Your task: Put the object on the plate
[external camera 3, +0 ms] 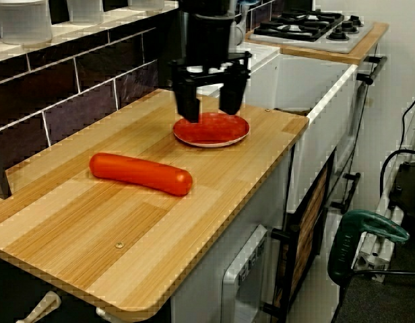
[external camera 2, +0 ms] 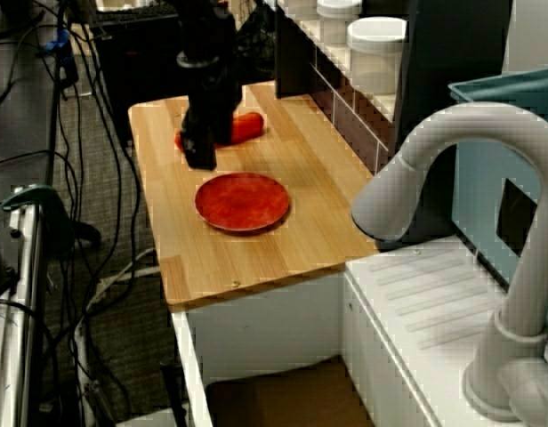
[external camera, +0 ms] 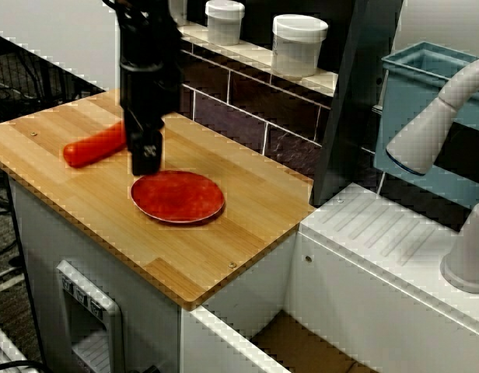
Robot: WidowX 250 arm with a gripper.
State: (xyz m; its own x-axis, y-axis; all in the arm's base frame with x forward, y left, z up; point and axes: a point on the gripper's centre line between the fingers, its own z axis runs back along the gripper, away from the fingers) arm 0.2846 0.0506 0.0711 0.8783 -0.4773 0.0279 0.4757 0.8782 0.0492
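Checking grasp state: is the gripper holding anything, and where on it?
Nothing held. The gripper is open and empty near the plate; the object lies apart on the wooden counter.

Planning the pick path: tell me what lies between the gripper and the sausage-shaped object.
Only bare wooden countertop separates the open gripper from the object, seen best in the view along the counter.

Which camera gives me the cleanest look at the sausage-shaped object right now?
The low view along the counter: the object lies whole and unblocked in front of the gripper. In the front view and the view past the faucet, the arm covers part of the object.
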